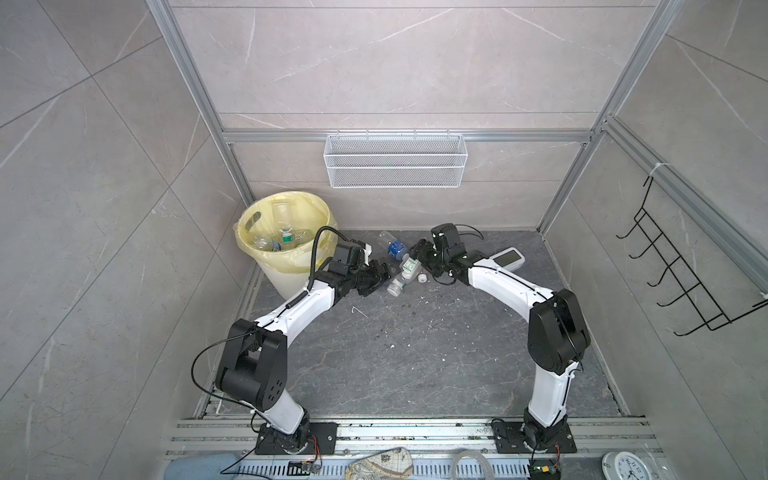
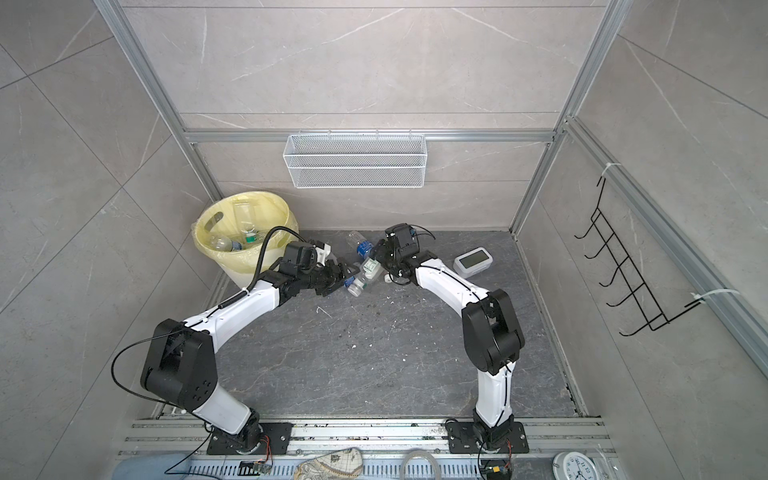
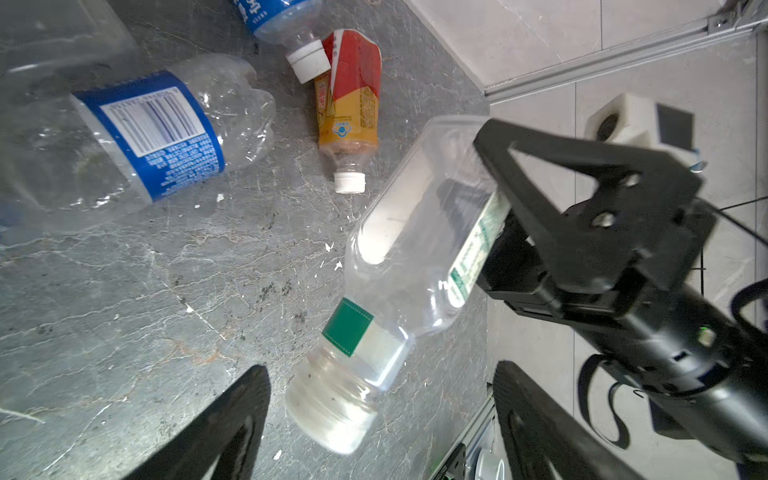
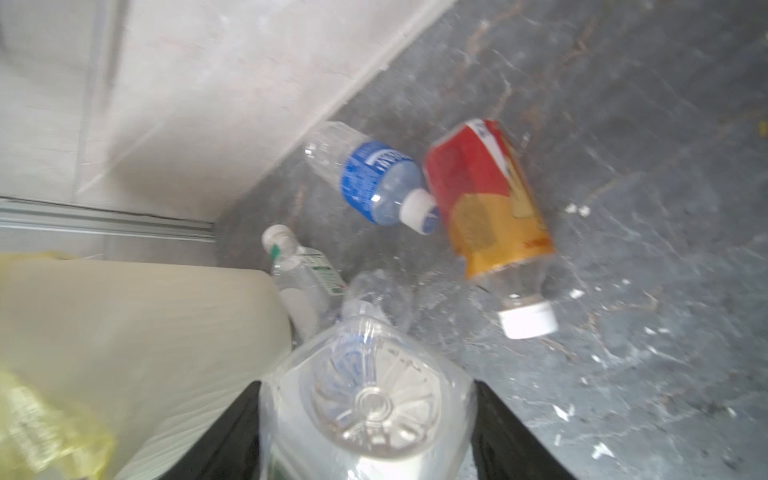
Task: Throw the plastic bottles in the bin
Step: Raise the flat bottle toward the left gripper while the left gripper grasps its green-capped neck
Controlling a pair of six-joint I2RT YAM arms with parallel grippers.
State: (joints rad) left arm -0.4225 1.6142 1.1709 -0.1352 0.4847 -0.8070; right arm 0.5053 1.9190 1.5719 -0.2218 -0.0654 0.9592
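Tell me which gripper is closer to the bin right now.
Left. The left gripper sits a little right of the bin in both top views; the right gripper, holding a clear bottle, is farther right, beyond it.

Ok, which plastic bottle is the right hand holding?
The clear square-sided plastic bottle with green labels, base clamped in the right hand; no other is gripped.

The left arm (image 1: 299, 305) and right arm (image 1: 507, 282) converge; left jaws spread, right jaws clamp a bottle (image 3: 415, 249).

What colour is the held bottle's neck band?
Green; the band on the bottle shows best in the left wrist view.
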